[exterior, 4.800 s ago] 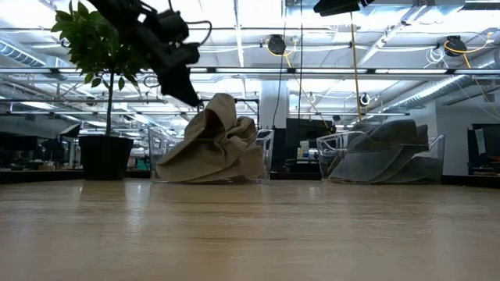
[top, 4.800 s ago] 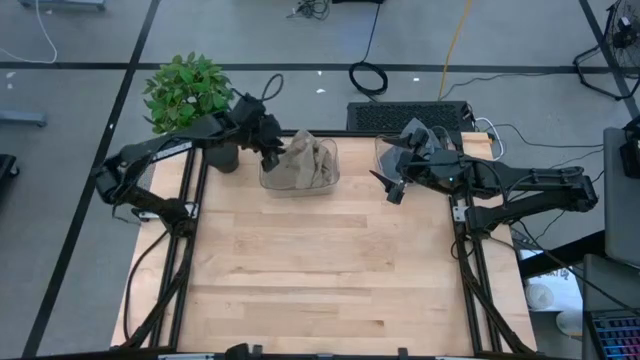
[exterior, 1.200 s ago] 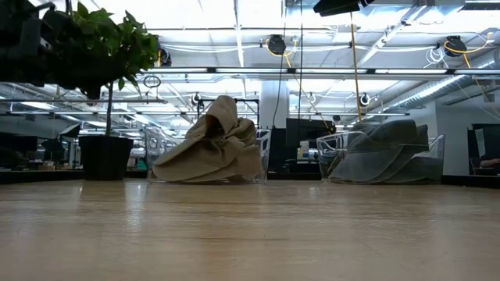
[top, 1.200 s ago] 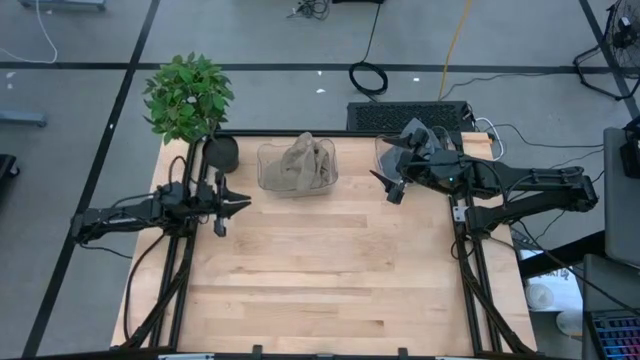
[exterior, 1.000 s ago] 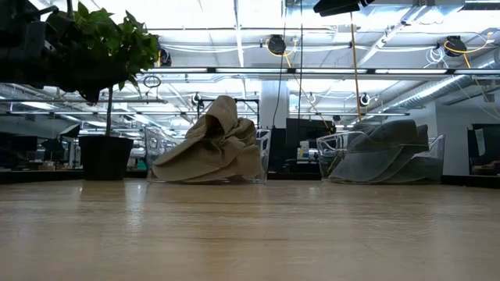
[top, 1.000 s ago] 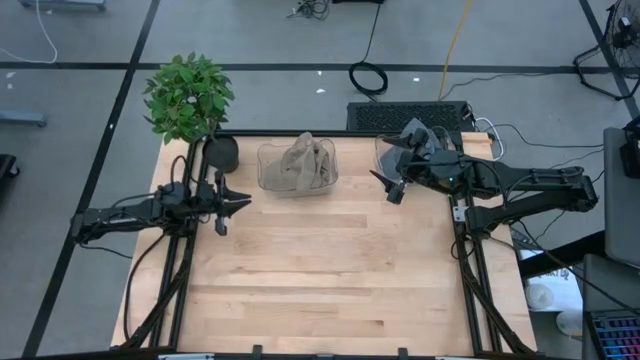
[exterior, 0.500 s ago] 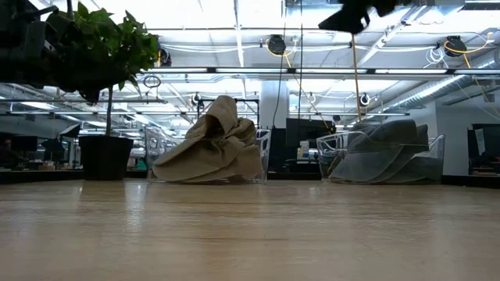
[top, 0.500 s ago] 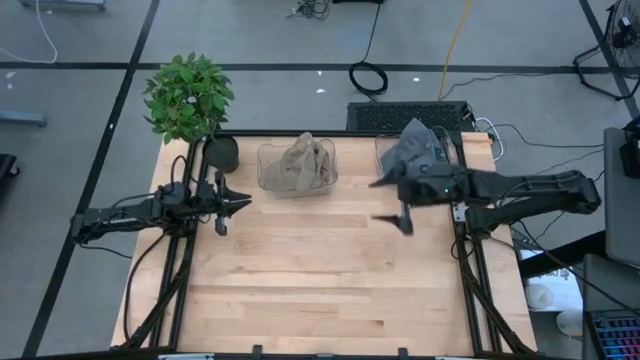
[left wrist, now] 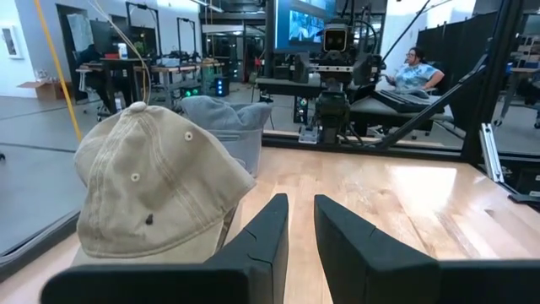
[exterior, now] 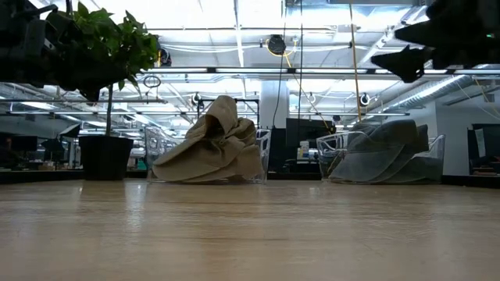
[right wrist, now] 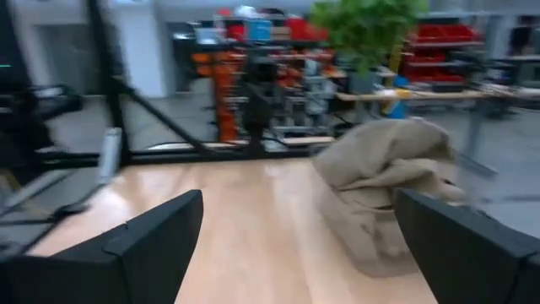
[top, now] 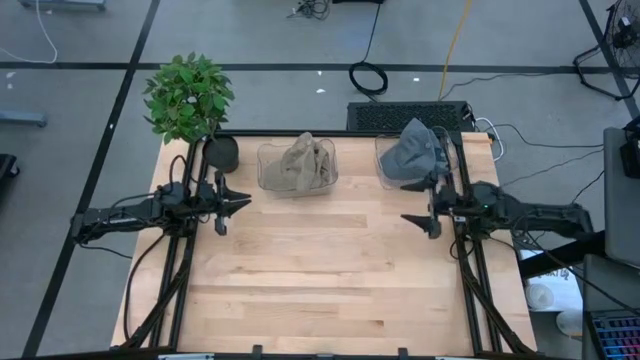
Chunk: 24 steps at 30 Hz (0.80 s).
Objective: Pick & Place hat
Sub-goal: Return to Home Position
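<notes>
A beige hat (top: 298, 163) lies crumpled in a clear bin (top: 268, 180) at the table's far edge, and its top stands above the rim (exterior: 223, 109). A grey hat (top: 410, 152) lies in a second clear bin (exterior: 433, 160) to its right. My left gripper (top: 245, 203) hovers partly open near the table's left edge, nearer than the beige hat (left wrist: 156, 186). My right gripper (top: 418, 224) hangs open in the air near the right edge, nearer than the grey hat's bin, facing the beige hat (right wrist: 384, 165).
A potted plant (top: 186, 95) stands at the far left corner, its dark pot (exterior: 105, 156) beside the beige hat's bin. Bare wooden table (top: 320, 280) spreads across the middle and near side. Black frame rails (top: 470, 290) run along both sides.
My right arm has drawn back from over the grey hat's bin toward the table's right and near edges and has come down, with its fingers open throughout. The grey hat, partly covered by the arm before, now shows whole in its bin. The left arm has drawn back from over the beige hat's bin toward the table's left edge.
</notes>
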Motion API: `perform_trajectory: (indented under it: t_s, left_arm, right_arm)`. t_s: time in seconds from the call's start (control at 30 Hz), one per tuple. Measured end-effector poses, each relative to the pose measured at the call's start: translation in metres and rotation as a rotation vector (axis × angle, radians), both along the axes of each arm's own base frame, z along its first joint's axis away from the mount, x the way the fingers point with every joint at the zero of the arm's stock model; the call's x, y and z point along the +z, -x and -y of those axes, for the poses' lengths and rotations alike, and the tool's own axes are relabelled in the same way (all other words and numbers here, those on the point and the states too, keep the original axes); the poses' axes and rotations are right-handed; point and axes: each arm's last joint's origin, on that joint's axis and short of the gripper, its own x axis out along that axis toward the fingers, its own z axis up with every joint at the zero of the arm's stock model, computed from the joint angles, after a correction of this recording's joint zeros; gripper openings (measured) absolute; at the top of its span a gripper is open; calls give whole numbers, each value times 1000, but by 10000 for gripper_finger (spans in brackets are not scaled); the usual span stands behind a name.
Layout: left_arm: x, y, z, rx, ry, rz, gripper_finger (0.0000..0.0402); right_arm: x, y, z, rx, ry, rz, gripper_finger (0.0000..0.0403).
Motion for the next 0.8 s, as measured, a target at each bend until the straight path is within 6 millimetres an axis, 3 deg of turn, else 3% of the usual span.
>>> perform_trajectory:
  t_s: [0.2, 0.53, 0.67, 0.8]
  left_arm:
    - [0, 0, 0, -1, 0, 0, 67]
    - [0, 0, 0, -10, 0, -2, 67]
    - [1, 0, 0, -9, -2, 6, 67]
    - [1, 0, 0, -9, -2, 6, 67]
  right_arm:
    - [-3, 21, 0, 59, 6, 39, 380]
    - [-6, 19, 1, 143, 70, 92, 380]
    - [-20, 13, 3, 134, 57, 163, 380]
    - [-10, 17, 4, 132, 45, 293, 380]
